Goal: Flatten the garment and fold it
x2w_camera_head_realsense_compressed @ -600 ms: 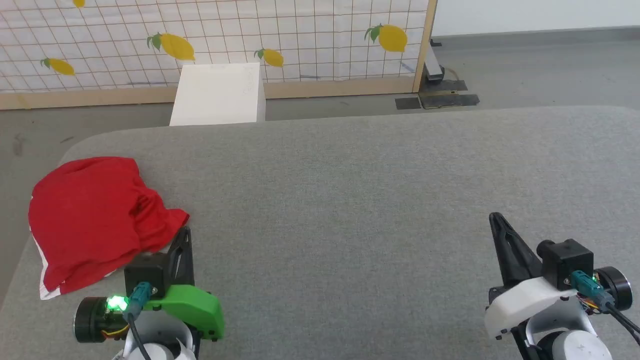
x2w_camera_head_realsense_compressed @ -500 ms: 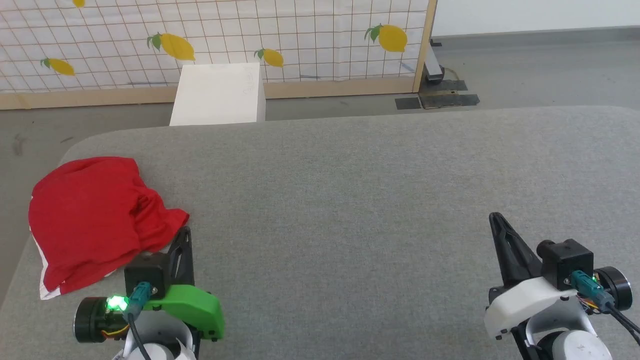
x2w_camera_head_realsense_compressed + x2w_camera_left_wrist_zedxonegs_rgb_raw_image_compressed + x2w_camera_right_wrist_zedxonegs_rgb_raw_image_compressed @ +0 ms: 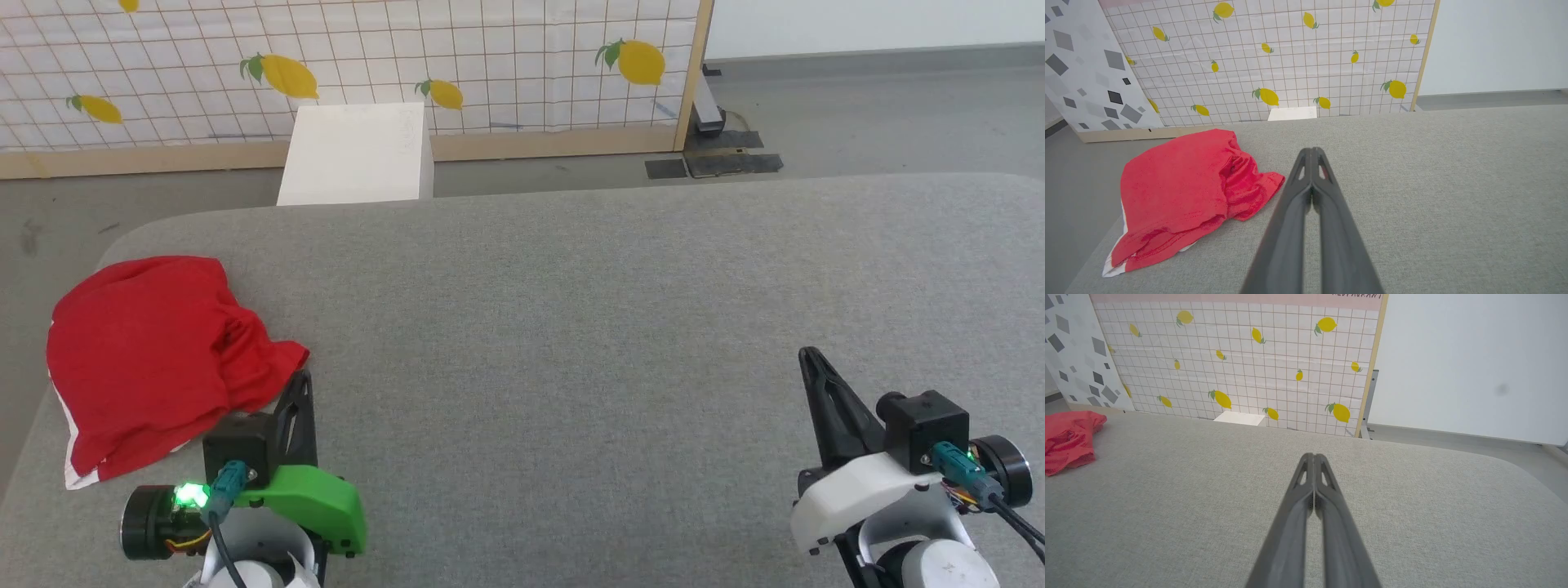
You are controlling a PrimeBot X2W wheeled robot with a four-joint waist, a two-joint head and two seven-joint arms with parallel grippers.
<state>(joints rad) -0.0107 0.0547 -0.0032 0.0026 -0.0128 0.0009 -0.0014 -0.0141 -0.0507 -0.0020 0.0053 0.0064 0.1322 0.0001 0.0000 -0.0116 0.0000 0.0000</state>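
Red shorts (image 3: 155,359) bunched in a heap at the left of the head view, on the grey padded table (image 3: 571,327), close to its left edge. No change to report against the pictures of half a second back: same heap, same folds, same spot, both arms parked as before. Means, in all likelihood, a task not yet begun, with flattening and folding both wholly ahead. Left gripper (image 3: 303,382) at the lower left, fingers pressed tight together on nothing, tips just beside the shorts' right-hand flap but seemingly not touching it. Right gripper (image 3: 810,359) at the lower right, likewise clenched and empty, well apart from the cloth. Long axis of the heap roughly up and down the frame, leaning a little, from a rounded hump at the upper left down to a corner with white trim at the lower left; a pointed flap sticking out rightwards toward the left fingers. Waistband and leg openings hard to tell apart in this crumple. Probably calls first for opening the left fingers and taking that near flap, to drag the cloth toward the middle. Beyond the table, a white box (image 3: 359,151) and a lemon-print screen (image 3: 490,65) along the top.
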